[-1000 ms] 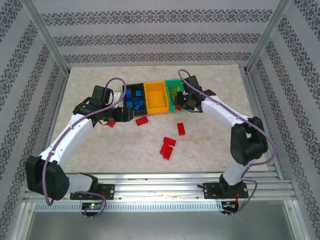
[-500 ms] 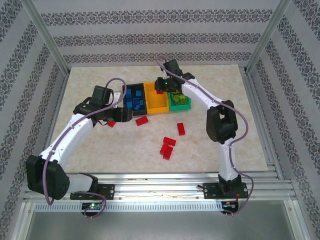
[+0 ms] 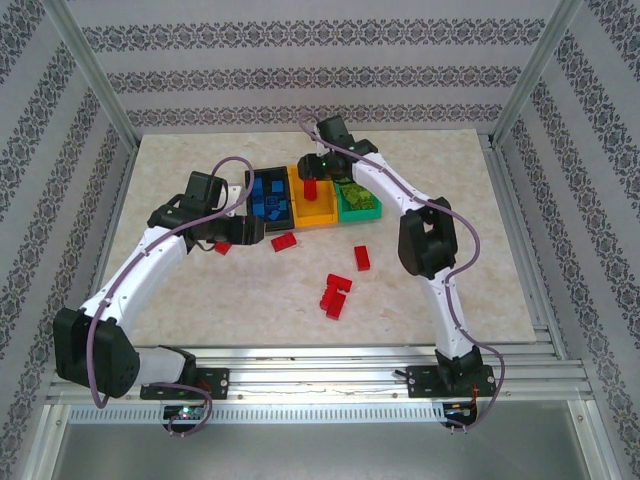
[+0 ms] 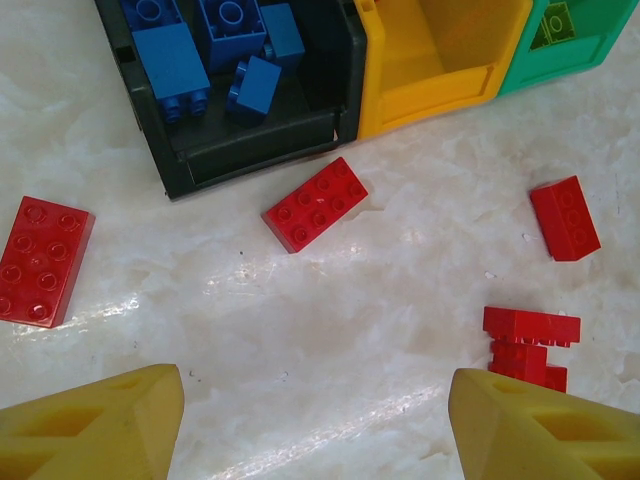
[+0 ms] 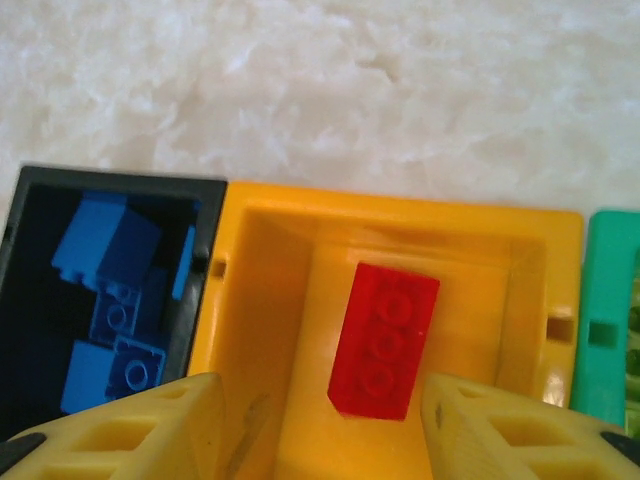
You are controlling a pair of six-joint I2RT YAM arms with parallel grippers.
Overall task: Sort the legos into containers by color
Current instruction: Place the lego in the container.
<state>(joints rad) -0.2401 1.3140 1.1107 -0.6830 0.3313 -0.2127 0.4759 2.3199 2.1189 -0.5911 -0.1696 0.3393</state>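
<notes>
Top external view: pale marbled bench [image 3: 420, 290], striped patterned walls [image 3: 300, 80] on 3 sides, alu frame posts [image 3: 90, 70] at the corners. Three bins sit in a row touching, toward the far side: black bin [image 4: 255, 152] on the L, orange-yellow bin [image 3: 318, 218] mid, green bin [image 3: 360, 213] on the R. Blue bricks [image 4: 170, 60] lie in the black one, lime bricks [image 3: 358, 195] in the green.

Loose on the bench, all red: near red brick [image 4: 315, 204] just in front of the black bin, left red brick [image 4: 40, 260] off to its L, right red brick [image 4: 565, 218] in front of the green bin, and a red stack [image 4: 530, 345] nearer my bases. My R arm crosses over the green bin's far edge, and my L wrist covers the black bin's L side.

Left jaws: wide apart, holding nothing, well above the bench. The near red brick lies ahead between the fingers [image 4: 100, 420], touching neither.

Right jaws: parted, gripping nothing, over the orange-yellow bin. A binned red brick [image 5: 385, 340] is inside it, between my fingers [image 5: 130, 430] but clear of both. Can't tell if it rests on the bin floor.
</notes>
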